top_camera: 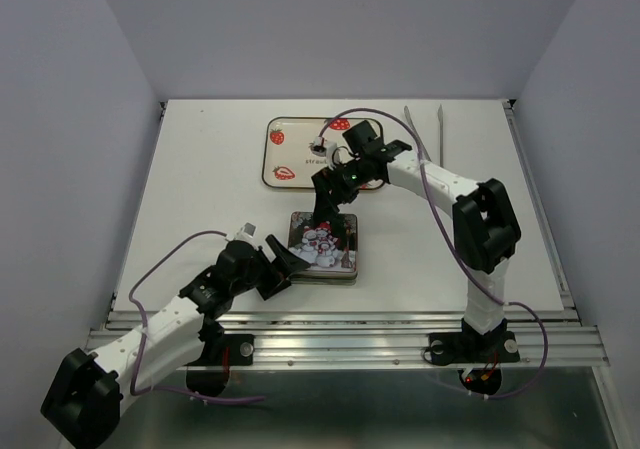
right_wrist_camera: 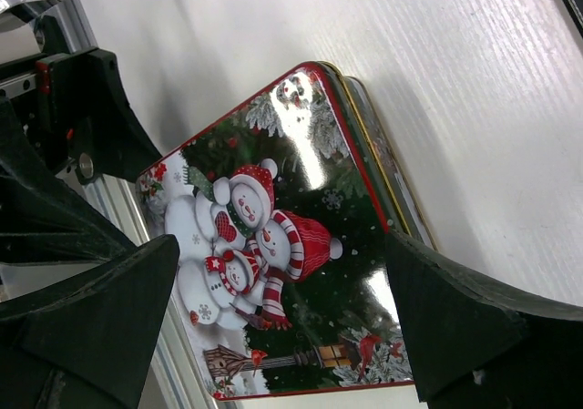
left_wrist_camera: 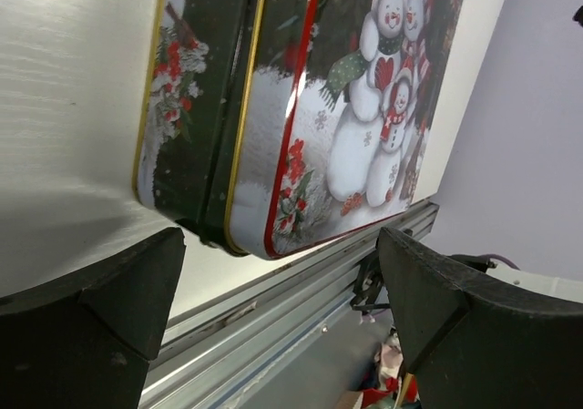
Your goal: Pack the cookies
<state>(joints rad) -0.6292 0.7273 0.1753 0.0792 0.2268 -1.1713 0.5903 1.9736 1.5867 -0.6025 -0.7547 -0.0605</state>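
The cookies show in no view. A square tin point(top_camera: 323, 247) with a snowman lid lies flat at the table's near middle, and the lid covers it. My left gripper point(top_camera: 288, 261) is open at the tin's near-left corner, close to the table. In the left wrist view the tin point(left_wrist_camera: 346, 108) lies beyond the open left gripper point(left_wrist_camera: 282, 336), with nothing between the fingers. My right gripper point(top_camera: 328, 212) hovers open over the tin's far edge. In the right wrist view the snowman lid point(right_wrist_camera: 291, 245) fills the space under the open right gripper point(right_wrist_camera: 282, 336).
A cream tray point(top_camera: 290, 144) printed with strawberries sits behind the tin, partly covered by the right arm. Two thin metal rods point(top_camera: 425, 129) lie at the back right. An aluminium rail point(top_camera: 380, 321) runs along the table's near edge. Walls enclose three sides.
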